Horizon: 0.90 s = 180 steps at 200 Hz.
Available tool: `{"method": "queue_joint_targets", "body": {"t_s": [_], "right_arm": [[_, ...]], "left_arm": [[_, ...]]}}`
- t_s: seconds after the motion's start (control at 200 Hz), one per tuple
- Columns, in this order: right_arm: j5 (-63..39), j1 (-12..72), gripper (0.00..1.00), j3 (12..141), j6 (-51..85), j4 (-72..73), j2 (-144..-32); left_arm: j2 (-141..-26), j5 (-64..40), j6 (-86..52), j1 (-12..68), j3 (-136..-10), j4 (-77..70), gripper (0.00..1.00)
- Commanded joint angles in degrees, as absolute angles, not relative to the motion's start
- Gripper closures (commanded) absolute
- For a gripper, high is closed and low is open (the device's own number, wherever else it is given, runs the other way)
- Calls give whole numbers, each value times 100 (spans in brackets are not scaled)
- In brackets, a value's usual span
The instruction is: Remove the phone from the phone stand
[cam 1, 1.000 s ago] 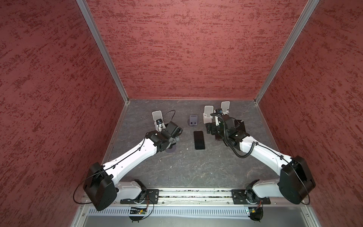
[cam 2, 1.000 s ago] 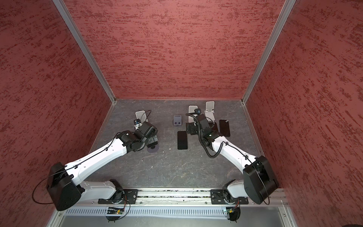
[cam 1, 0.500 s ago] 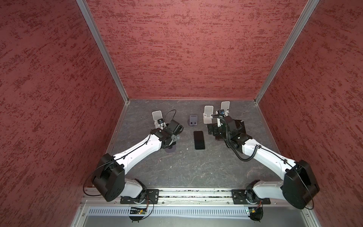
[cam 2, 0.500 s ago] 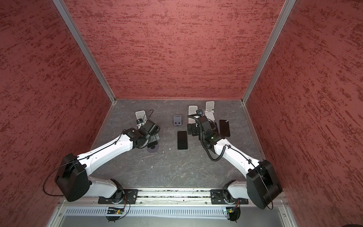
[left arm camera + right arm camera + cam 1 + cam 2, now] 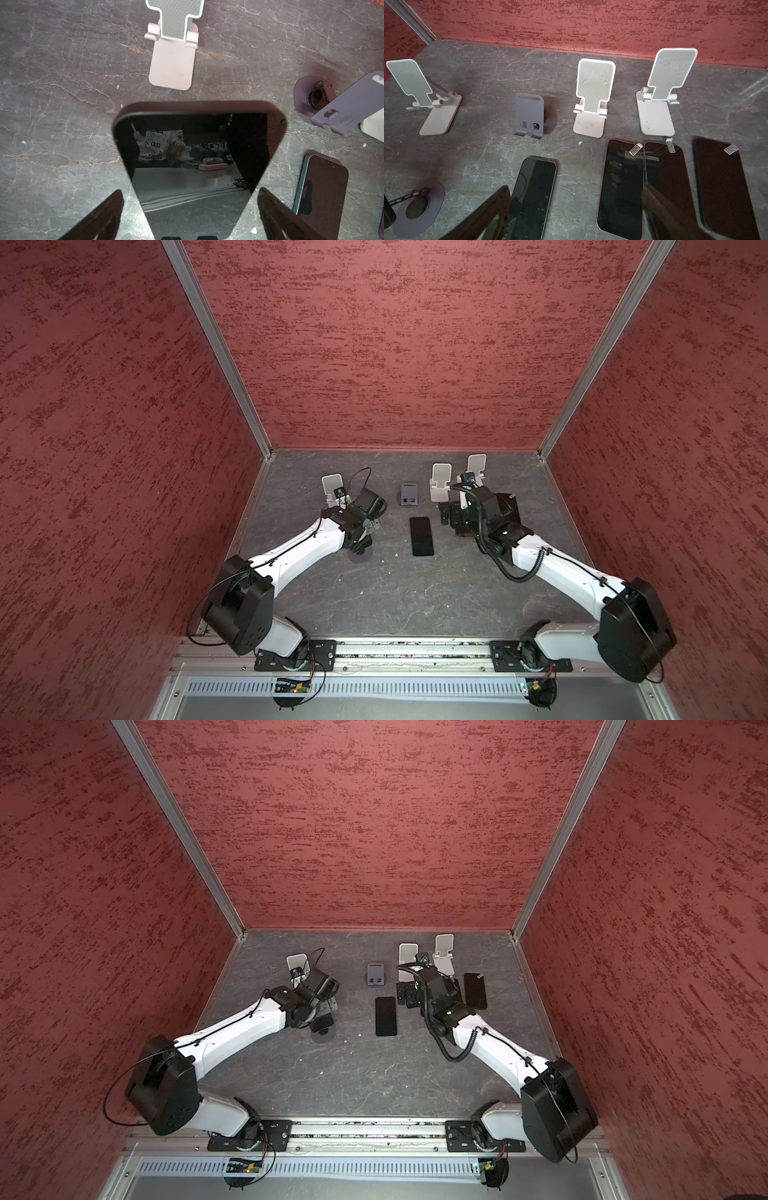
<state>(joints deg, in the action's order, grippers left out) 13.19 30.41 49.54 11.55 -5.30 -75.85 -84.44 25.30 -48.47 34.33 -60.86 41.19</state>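
Glossy phone point(image 5: 197, 155), matt white plastic stand point(image 5: 172, 64), prob. stone-look tabletop point(image 5: 52, 83)

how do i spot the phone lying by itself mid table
Look at the middle of the grey table, just in front of the small dark stand. The phone lies flat and alone there; the other flat phones cluster with white sticker tabs.

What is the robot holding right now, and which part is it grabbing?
Nothing is held. The left gripper stands open astride the black glossy rectangular phone, not pinching its sides. The right gripper is open and empty.
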Motion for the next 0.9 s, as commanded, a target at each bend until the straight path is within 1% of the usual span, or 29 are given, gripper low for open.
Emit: {"method": "queue_joint_targets", "body": {"t_s": [0.0, 0.441, 0.897], "right_arm": [[1380, 2979, 2, 4886, 1149, -324, -7545], [1318, 2971, 1, 4850, 1160, -307, -7559], [1292, 2971, 1, 4838, 1177, -290, -7602]], "left_arm": [[-8534, 2499, -4747, 3395, -6218, 3951, 0], [-8648, 2488, -4781, 3322, -6127, 3837, 3], [-8681, 2550, -4825, 3322, -6082, 3797, 15]]}}
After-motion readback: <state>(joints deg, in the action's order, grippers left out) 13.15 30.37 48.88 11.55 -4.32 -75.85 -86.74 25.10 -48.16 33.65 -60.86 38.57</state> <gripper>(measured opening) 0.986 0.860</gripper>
